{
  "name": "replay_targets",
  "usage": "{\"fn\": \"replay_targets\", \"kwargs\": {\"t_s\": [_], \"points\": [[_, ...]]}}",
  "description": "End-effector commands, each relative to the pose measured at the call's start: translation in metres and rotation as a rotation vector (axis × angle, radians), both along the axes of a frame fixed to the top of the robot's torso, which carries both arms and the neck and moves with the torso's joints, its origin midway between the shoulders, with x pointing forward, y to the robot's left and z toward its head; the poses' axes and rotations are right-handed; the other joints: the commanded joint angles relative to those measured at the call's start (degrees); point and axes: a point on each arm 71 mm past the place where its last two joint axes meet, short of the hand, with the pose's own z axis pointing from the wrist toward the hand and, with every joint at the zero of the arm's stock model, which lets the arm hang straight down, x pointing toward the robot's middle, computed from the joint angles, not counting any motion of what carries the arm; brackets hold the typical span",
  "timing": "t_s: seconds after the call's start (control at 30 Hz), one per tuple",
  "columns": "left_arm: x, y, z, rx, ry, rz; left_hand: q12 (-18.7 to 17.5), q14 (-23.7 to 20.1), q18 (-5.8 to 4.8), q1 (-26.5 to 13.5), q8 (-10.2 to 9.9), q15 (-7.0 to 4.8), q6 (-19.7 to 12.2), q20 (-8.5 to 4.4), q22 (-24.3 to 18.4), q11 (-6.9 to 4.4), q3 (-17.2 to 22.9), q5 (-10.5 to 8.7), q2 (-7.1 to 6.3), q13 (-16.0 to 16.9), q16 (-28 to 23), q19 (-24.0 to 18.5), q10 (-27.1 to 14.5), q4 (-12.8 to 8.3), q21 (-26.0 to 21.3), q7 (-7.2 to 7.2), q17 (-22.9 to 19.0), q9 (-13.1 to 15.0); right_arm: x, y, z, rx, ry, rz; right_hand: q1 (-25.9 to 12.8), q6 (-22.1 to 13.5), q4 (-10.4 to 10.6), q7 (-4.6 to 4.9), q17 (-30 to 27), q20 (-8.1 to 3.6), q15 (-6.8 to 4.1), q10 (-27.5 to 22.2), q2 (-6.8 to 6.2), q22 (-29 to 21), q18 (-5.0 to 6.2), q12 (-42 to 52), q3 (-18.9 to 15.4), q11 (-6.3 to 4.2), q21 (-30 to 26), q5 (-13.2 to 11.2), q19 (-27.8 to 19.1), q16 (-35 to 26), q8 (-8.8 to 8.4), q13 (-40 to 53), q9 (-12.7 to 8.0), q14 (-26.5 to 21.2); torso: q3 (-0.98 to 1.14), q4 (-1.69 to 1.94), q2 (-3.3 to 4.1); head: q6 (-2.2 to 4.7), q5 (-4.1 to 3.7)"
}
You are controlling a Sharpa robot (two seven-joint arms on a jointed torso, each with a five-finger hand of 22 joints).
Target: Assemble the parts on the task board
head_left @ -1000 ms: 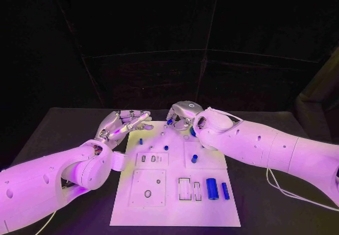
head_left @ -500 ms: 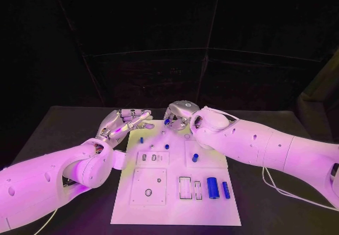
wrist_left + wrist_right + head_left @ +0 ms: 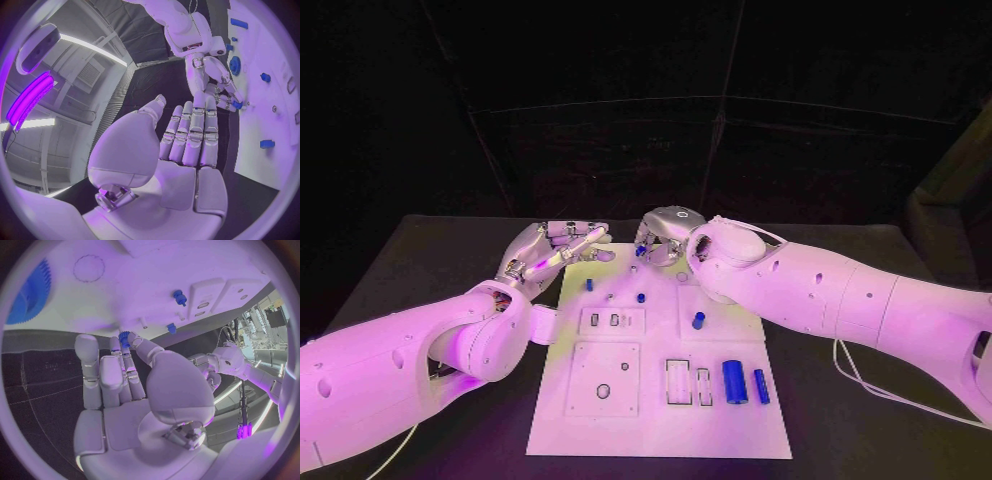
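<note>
The right hand [image 3: 664, 236] hovered over the far end of the task board [image 3: 661, 420], pinching a small blue gear [image 3: 124, 336] between thumb and fingertips. In the right wrist view the gear sat at the very tips of the fingers, just short of the white plate and near a thin post [image 3: 143, 323] standing in it. Whether the gear touched the board could not be told.

The left hand [image 3: 548, 250] was held beside the board's far left corner, fingers extended and close together, holding nothing. It lay near the right hand but apart from it.

Nearer to the robot than both hands, two blue pegs [image 3: 589, 285] stood in the board. Nearer still, a further blue peg [image 3: 697, 322] stood upright, and two blue cylinders [image 3: 733, 382] lay side by side at the board's near end. A larger blue gear [image 3: 28, 292] lay flat on the board to one side of the right hand (visible in the right wrist view).

The step in hand appeared to be seating the small gear on a post. For a clean result the gear's bore should be centred over the post before descent, with the gear kept level. The pinch should be released only once the gear sits flat.
</note>
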Motion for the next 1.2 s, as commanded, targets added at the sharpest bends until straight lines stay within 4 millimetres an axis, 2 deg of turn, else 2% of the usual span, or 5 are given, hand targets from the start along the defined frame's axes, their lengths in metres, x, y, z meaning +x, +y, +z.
{"fn": "replay_targets", "kwargs": {"t_s": [0.03,0.3,0.77,0.97,1.2], "points": [[0.000,-0.001,0.001,-0.002,-0.007,-0.017,-0.3,-0.4,0.30,0.0,-0.3,0.00,0.0,0.27,-0.1,0.38,0.1,-0.09,0.41,0.0,-0.2,0.0,0.0,-0.3,-0.4,0.45,0.1,0.0,0.002,0.000,0.001,-0.013,-0.001,-0.016,-0.2,-1.0,0.5,0.14,-0.4,0.18,0.26,-1.2,-0.98,-0.5,-1.05,-0.5,0.0,0.23,0.1,-0.2,-0.7,0.1,-0.23,-0.1,-0.1,0.9,0.00,-0.01,0.02,0.01,0.00],[-0.001,-0.002,0.001,-0.003,-0.004,-0.023,-0.4,-0.4,0.30,0.0,-0.3,0.00,0.0,0.28,-0.1,0.38,0.2,-0.09,0.46,0.0,-0.3,0.0,0.0,-0.3,-0.4,0.44,0.1,0.0,0.004,0.002,0.002,0.002,-0.022,-0.022,-0.1,-4.8,1.3,1.13,-1.6,0.87,1.11,-4.3,-2.49,-2.0,-0.76,-0.4,-0.3,1.12,-0.7,-0.3,-1.9,-0.4,-0.33,-0.1,-0.3,0.4,-0.01,-0.04,0.06,0.00,0.02],[0.000,-0.001,0.001,-0.001,0.001,-0.024,-0.4,-0.5,0.30,0.0,-0.4,0.02,0.0,0.29,-0.1,0.38,0.2,-0.09,0.48,0.0,-0.4,0.0,0.0,-0.4,-0.4,0.45,0.1,0.0,0.000,-0.005,0.004,0.014,-0.035,-0.020,0.4,-9.3,2.3,1.34,-3.5,1.38,1.40,-6.7,-3.99,-4.4,-0.31,0.1,-2.5,1.59,-2.0,-0.2,-3.3,-1.4,-0.22,-0.1,-0.2,-0.2,0.04,-0.08,0.01,0.05,-0.06],[0.000,0.002,0.000,0.001,0.001,-0.021,-0.4,-0.5,0.30,0.0,-0.4,0.02,0.0,0.29,-0.1,0.38,0.2,-0.09,0.48,0.0,-0.4,0.0,0.0,-0.4,-0.4,0.45,0.1,0.0,-0.012,-0.045,0.009,0.080,0.010,-0.068,-0.1,-7.0,3.9,1.17,0.9,0.97,0.70,0.6,-3.78,-0.9,-0.81,4.3,-3.8,0.49,0.4,0.3,-1.4,1.6,0.73,1.5,0.2,1.0,0.08,-0.43,-0.11,0.23,-0.20],[0.001,0.006,0.000,0.004,0.001,-0.015,-0.5,-0.5,0.30,0.0,-0.4,0.03,0.0,0.31,-0.2,0.39,0.3,-0.09,0.53,0.0,-0.5,-0.1,0.0,-0.5,-0.5,0.44,0.2,0.0,-0.022,-0.090,0.006,0.119,0.148,-0.165,-3.0,-8.7,8.0,-0.49,7.7,-1.14,-1.06,8.1,-6.86,9.4,-2.55,14.0,-11.7,-1.76,7.1,6.0,4.7,6.4,0.27,8.8,0.0,2.1,0.22,-1.05,-0.32,0.34,-0.10]]}}
